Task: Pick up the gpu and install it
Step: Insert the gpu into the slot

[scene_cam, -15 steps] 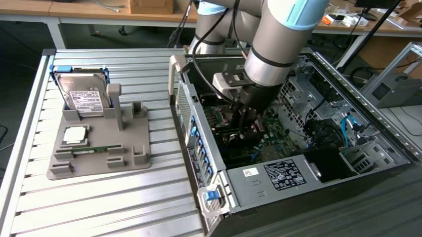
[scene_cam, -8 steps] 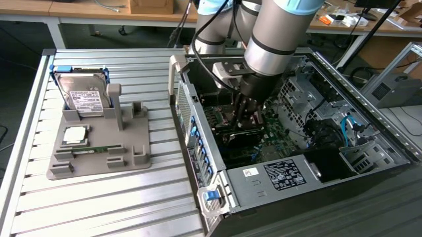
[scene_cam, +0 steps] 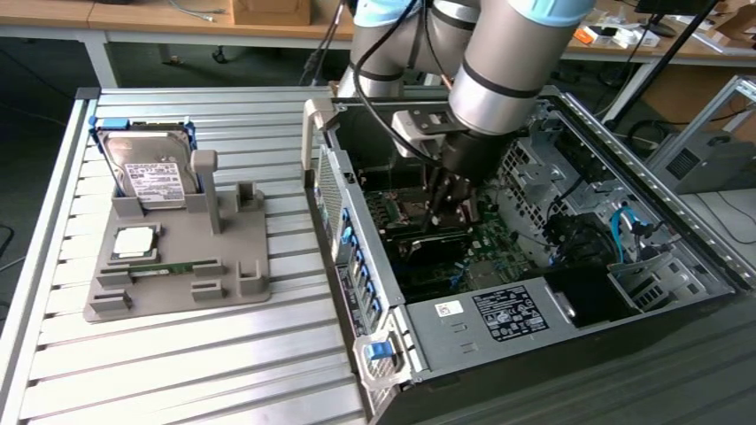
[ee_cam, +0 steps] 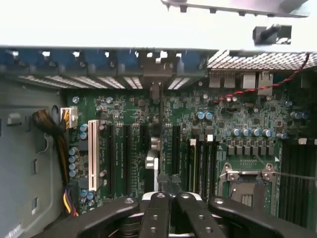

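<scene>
Open case beside parts holder

A grey plastic parts holder [scene_cam: 177, 266] lies on the ribbed metal table [scene_cam: 177, 372], at the exterior view's left of the open black computer case [scene_cam: 532, 266].

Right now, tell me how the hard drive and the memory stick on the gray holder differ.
The hard drive is a broad silver box with a white label; the memory stick is a narrow green strip. The hard drive stands propped up; the memory stick lies low along the holder. Both sit in the gray holder, on the exterior view's left of the open computer case.
</scene>
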